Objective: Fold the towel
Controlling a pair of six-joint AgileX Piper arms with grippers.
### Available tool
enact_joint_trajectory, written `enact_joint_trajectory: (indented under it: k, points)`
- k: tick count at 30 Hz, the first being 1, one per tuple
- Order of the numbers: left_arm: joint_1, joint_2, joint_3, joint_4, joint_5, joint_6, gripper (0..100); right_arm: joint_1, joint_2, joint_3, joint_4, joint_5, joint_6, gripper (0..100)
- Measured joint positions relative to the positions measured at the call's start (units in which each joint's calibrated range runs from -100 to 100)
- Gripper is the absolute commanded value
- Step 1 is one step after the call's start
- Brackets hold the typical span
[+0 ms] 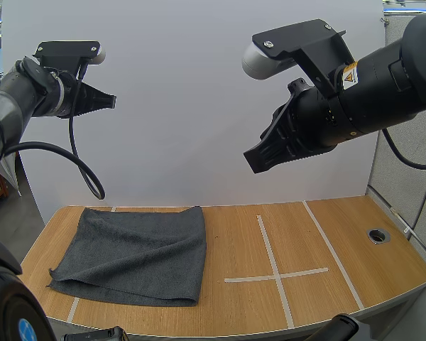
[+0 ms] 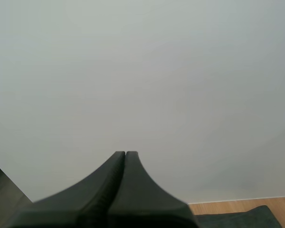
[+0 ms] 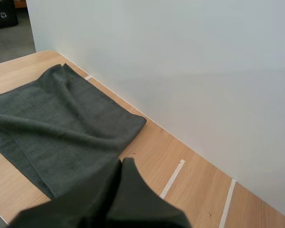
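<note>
Legible text, brands, numbers: none.
Item 1: warning label [image 1: 350, 74], a yellow triangle sign on white, on the black housing of the right arm [image 1: 383, 92]; its print is too small to read.
Item 2: round blue sticker [image 1: 25, 331] on a dark rounded housing [image 1: 0, 298] below the tabletop's near left corner; its mark cannot be read.

A light wooden table [image 1: 241, 241] is carrying a dark grey towel [image 1: 138, 252], which is lying flat on its left half in what looks like two layers, with a lower edge peeking out at the near left corner. White tape strips are forming a cross [image 1: 273, 273] on the bare wood right of the towel, apart from it. Another long strip [image 1: 334, 250] is running farther right. A round rimmed hole [image 1: 378, 235] is sitting near the right edge.
</note>
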Motion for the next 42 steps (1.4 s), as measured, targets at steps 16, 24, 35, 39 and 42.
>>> enact_joint_trajectory:
  k: [16,24,35,39,42]
  points:
    - [0.00,0.0,0.3,8.5,32.1,-0.1,0,0.0,0.0,0.0,0.0,0.0,0.0,0]
    - [0.00,0.0,0.3,10.7,39.3,3.2,0,0.1,0.0,0.0,2.6,-2.5,0.0,0]
    - [0.00,4.0,0.3,10.7,40.3,7.1,0,0.1,5.6,0.0,10.0,0.0,-4.7,0]
    - [0.74,9.8,0.3,10.7,40.3,6.9,0,0.2,8.2,1.7,11.7,0.0,-6.1,0]
    - [2.80,16.8,0.4,10.3,40.1,8.7,0,0.2,9.7,7.4,12.1,0.0,-8.0,0]
